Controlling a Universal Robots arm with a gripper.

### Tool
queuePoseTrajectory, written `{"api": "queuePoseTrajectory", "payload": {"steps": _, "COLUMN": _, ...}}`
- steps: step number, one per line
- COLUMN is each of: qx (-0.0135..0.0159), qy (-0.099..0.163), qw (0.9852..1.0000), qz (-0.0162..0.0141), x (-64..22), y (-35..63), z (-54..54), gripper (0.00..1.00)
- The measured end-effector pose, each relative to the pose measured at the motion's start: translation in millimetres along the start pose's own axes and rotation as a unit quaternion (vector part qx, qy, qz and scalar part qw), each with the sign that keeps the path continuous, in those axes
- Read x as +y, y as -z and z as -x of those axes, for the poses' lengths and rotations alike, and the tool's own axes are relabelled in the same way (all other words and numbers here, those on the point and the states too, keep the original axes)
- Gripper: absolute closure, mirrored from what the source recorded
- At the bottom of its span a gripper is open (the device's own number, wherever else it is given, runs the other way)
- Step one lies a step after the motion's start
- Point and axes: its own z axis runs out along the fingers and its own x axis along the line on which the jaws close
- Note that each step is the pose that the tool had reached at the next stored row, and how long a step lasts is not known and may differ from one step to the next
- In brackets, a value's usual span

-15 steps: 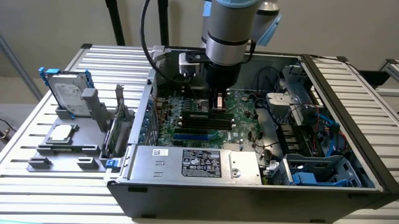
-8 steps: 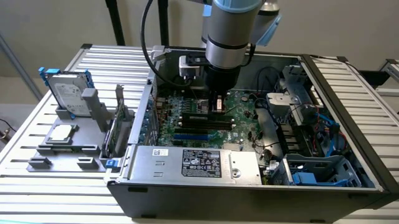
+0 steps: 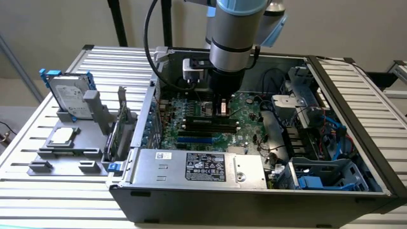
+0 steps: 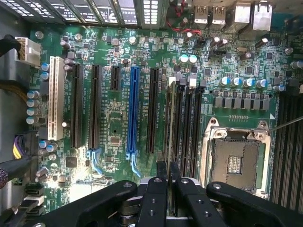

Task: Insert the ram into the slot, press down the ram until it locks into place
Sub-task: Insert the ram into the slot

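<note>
In the wrist view my gripper [image 4: 168, 172] has its two black fingers [image 4: 161, 176] almost together, with the ram [image 4: 170, 123] between them. The ram is seen edge-on as a thin green strip running away from the fingertips. It lies along the outermost of several parallel black slots [image 4: 183, 123] with pale end clips, on the side towards the blue connector; whether it is seated I cannot tell. In the exterior view the gripper [image 3: 222, 110] hangs low inside the open computer case, just above the black slots [image 3: 210, 125] on the motherboard.
Beside the slots are the bare CPU socket [image 4: 235, 161], a blue expansion slot [image 4: 133, 109] and a white one [image 4: 55, 99]. The power supply [image 3: 200, 167] closes the case's near side and a blue drive cage [image 3: 324, 174] its right. A hard drive [image 3: 70, 95] stands on a fixture outside.
</note>
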Motion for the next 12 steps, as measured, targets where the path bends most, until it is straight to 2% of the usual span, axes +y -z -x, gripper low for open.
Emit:
{"api": "queuePoseTrajectory", "payload": {"steps": 5, "qx": 0.001, "qy": 0.001, "qw": 1.0, "qz": -0.0004, "x": -0.1, "y": -2.2, "z": 0.0, "gripper": 0.87}}
{"api": "queuePoseTrajectory", "payload": {"steps": 12, "qx": 0.0016, "qy": 0.001, "qw": 1.0, "qz": -0.0053, "x": 0.0, "y": -3.3, "z": 0.0, "gripper": 0.87}}
